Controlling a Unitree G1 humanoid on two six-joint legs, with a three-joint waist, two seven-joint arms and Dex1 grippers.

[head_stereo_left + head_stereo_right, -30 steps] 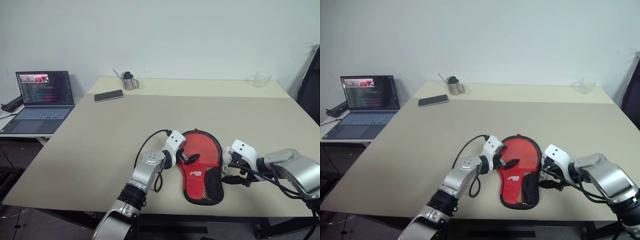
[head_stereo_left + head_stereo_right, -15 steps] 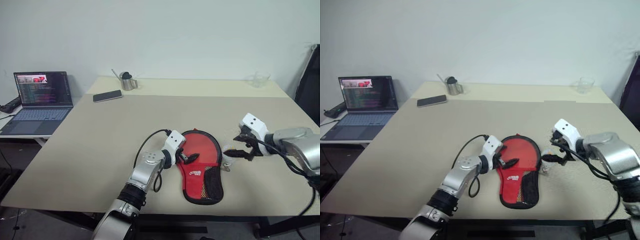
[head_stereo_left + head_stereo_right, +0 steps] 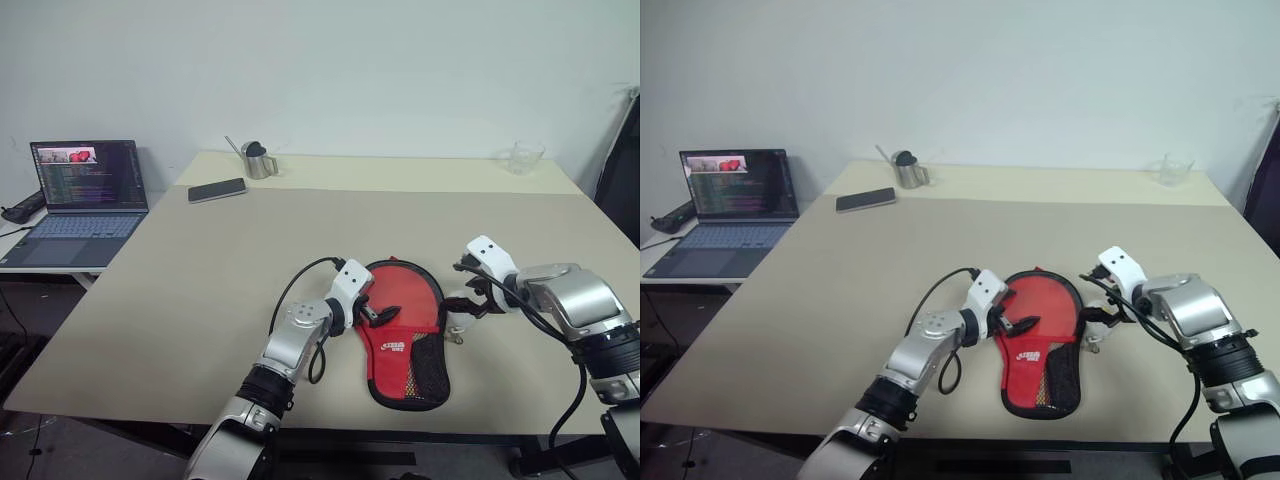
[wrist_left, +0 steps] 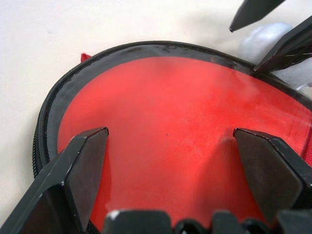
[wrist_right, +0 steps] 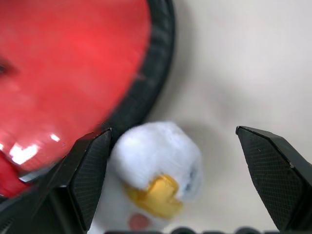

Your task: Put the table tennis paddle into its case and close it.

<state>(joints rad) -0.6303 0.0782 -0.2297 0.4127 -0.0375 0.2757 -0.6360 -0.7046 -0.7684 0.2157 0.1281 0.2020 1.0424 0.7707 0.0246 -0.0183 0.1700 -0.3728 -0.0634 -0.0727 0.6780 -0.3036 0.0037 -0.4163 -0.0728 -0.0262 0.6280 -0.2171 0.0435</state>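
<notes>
Red fabric case (image 3: 403, 330) lies flat on the table (image 3: 200, 290) near the front edge, round head pointing away from the robot, narrow mesh-and-logo end toward it. Long axis runs roughly front-to-back, tilted slightly.

Paddle: can't pick it out separately. The left wrist view shows a smooth red face inside a black rim, which may be the bat's rubber or the case panel. My guess is it's already inside or lying on the case, but can't tell.

Left gripper (image 3: 380, 316) sits over the case's left side at the head, fingers (image 4: 85, 165) spread wide, nothing pinched. The red face lies right between them.

Right gripper (image 3: 474, 303) is just off the case's right rim, pointing down and in toward it, fingers (image 5: 87, 170) also spread, holding nothing. Between them on the table is a small white fluffy charm (image 5: 156, 165) with a yellow bit, just beside the black rim. Probably the zip pull's tag, not sure.

So: closing the zip looks like the remaining step. The right hand is the nearer one to that charm; the left is placed to pin the case down.
</notes>
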